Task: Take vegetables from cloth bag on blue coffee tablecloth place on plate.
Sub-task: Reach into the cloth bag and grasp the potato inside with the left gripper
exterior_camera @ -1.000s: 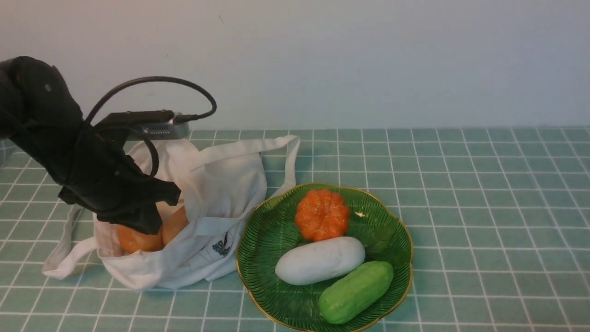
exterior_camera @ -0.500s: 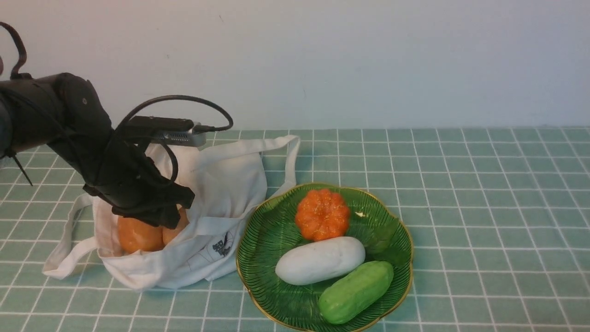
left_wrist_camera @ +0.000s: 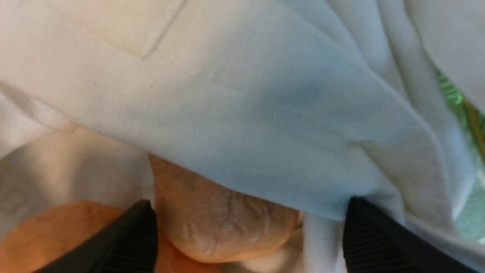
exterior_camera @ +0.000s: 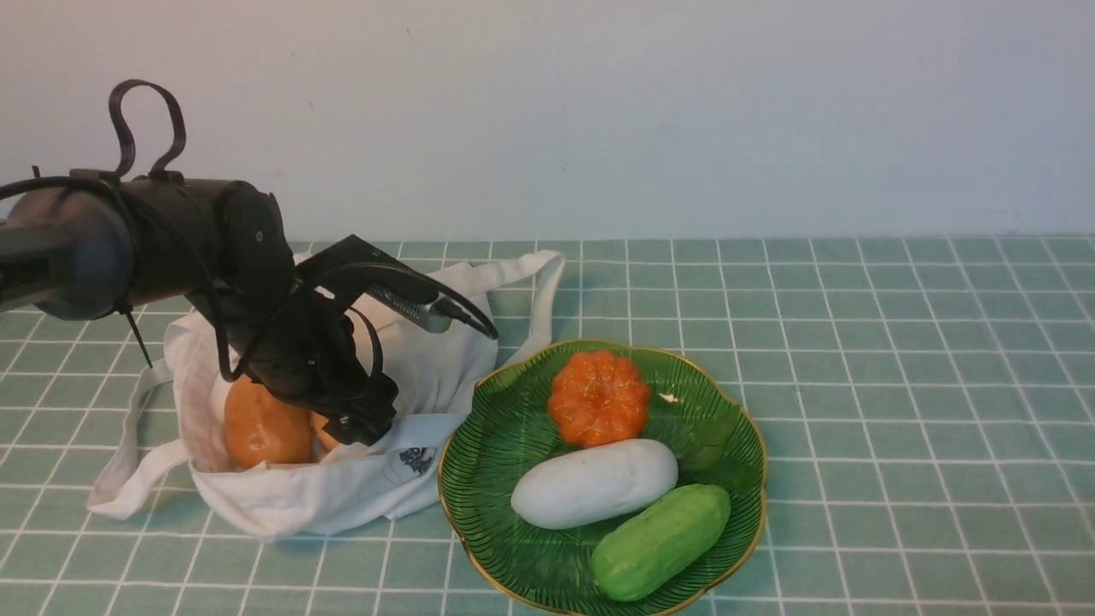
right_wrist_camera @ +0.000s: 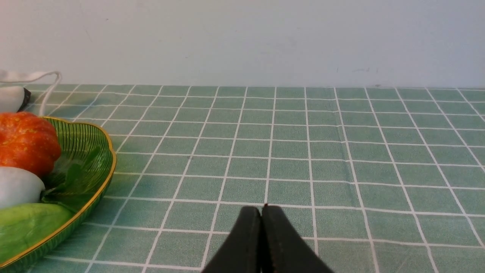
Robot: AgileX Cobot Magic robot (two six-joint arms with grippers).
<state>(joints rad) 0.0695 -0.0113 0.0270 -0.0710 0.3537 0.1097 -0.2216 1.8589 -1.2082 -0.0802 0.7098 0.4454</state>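
The white cloth bag (exterior_camera: pixel 428 359) lies open on the tablecloth (exterior_camera: pixel 898 385), left of the green plate (exterior_camera: pixel 505 428). Two brown-orange vegetables are in its mouth: one (exterior_camera: pixel 263 425) shows plainly, the other is mostly hidden behind my left gripper (exterior_camera: pixel 364 419). In the left wrist view my left gripper (left_wrist_camera: pixel 250 204) is open, with its fingers (left_wrist_camera: pixel 132 239) on either side of a pale brown-orange vegetable (left_wrist_camera: pixel 223 223) half covered by bag cloth (left_wrist_camera: pixel 246 94). A second vegetable (left_wrist_camera: pixel 57 235) lies beside it. My right gripper (right_wrist_camera: pixel 261 207) is shut and empty above the cloth.
The plate holds a ribbed orange pumpkin (exterior_camera: pixel 598 397), a white cucumber-shaped piece (exterior_camera: pixel 594 483) and a green one (exterior_camera: pixel 659 541). The plate's gold rim (right_wrist_camera: pixel 110 159) shows in the right wrist view. The bag's strap (exterior_camera: pixel 539 291) loops behind the plate. A wall stands behind.
My left arm has swung right and down, and its gripper has gone deeper into the bag mouth toward the right-hand vegetable. The bag's edge has shifted. The plate is unchanged.
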